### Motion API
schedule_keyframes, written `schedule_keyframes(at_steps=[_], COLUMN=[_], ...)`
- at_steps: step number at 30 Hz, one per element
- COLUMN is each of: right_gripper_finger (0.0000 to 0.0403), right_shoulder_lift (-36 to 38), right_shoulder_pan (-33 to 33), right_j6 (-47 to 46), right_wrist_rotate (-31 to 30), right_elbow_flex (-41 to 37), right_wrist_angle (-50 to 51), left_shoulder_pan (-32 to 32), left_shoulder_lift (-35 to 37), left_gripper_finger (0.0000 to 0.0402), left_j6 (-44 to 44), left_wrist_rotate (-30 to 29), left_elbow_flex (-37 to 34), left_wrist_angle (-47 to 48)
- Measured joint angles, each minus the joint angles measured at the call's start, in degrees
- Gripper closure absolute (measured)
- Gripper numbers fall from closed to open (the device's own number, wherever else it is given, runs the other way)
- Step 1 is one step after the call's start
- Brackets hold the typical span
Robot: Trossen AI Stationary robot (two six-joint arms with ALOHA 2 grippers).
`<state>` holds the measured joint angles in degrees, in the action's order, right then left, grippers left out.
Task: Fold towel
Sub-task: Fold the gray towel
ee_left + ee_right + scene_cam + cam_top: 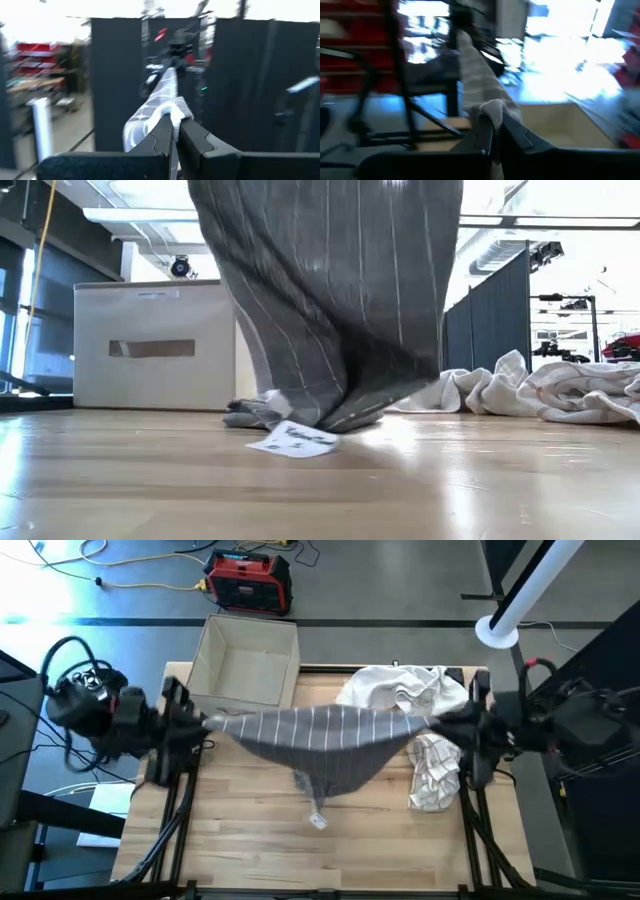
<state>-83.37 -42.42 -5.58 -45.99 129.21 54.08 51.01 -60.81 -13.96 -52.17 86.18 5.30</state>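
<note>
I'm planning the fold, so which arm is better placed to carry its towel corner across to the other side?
Neither clearly: the left gripper and right gripper each pinch a corner of the grey striped towel, stretched level between them.

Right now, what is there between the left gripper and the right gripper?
In the high view, the grey striped towel spans from the left gripper to the right gripper, each shut on a corner. Its middle sags to the table.

One striped towel (pixel 320 740), two white cloths (pixel 400 690), one box (pixel 245 660).
</note>
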Motion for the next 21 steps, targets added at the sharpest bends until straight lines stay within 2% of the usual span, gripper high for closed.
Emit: schedule_keyframes(at_steps=[5, 8, 14, 16, 21], right_gripper_finger=[0.0403, 0.0403, 0.0403, 0.0403, 0.0403], right_shoulder_lift=[-1.9, -2.5, -2.8, -2.8, -2.2], right_shoulder_pan=[-5.7, -8.9, -13.8, -14.6, -14.0], right_j6=[10.2, 18.2, 32.7, 36.0, 45.0], right_wrist_rotate=[2.5, 4.3, 3.3, -1.5, -20.9], right_elbow_flex=[0.0, 0.0, 0.0, 0.0, 0.0], right_wrist_angle=[-12.4, -20.6, -32.3, -33.4, -33.4], left_shoulder_pan=[7.2, 10.8, 14.2, 14.6, 13.5], left_shoulder_lift=[-4.0, -7.3, -13.9, -15.9, -17.3], left_gripper_finger=[0.0398, 0.0398, 0.0398, 0.0398, 0.0398], left_j6=[-14.1, -23.6, -38.8, -43.4, -54.1], left_wrist_rotate=[-2.4, -2.7, -3.8, -7.1, -19.4], left_elbow_flex=[0.3, 3.1, 13.9, 17.2, 21.6], left_wrist_angle=[-14.1, -21.2, -23.1, -22.8, -22.8])
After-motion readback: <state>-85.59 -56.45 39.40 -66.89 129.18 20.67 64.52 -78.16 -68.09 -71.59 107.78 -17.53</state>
